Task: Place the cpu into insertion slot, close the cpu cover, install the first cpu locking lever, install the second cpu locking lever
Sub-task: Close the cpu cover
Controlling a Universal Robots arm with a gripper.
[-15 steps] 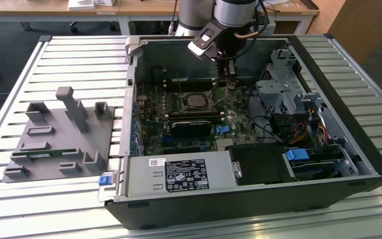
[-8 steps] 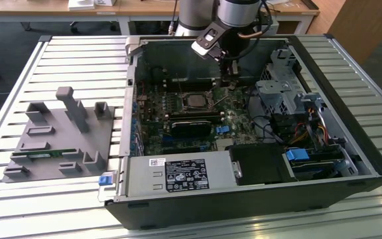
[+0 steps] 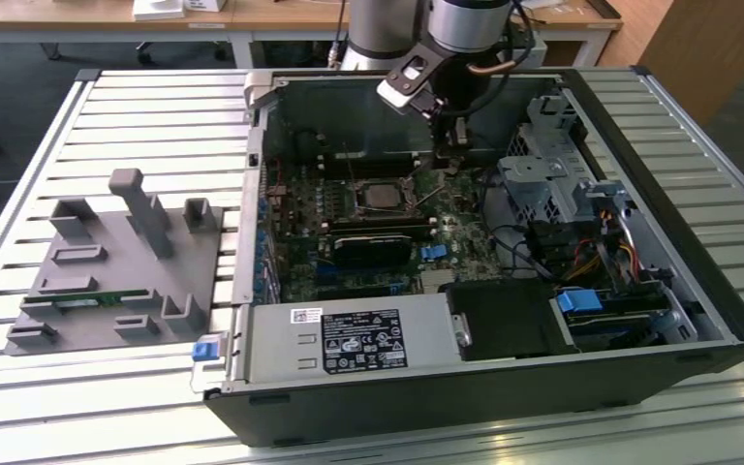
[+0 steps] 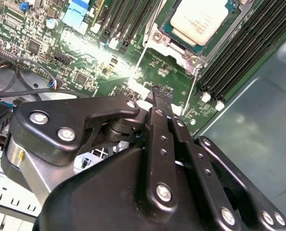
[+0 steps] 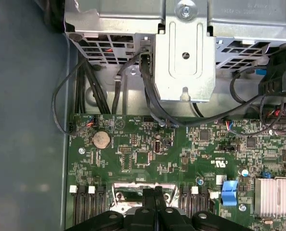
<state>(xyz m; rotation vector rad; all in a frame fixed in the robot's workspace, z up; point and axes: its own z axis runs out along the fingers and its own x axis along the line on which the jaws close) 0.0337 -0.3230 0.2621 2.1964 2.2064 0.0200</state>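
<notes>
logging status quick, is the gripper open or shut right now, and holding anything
Gripper: shut, holding nothing that shows; the cpu lies apart from it.

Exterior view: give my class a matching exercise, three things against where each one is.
Things:
1 cpu
2 gripper
3 grey fixture

Places:
A on the slatted table, outside the computer case
B seated in the insertion slot
C inside the case, beside the slot

Pairs: 1-B, 2-C, 3-A
</notes>
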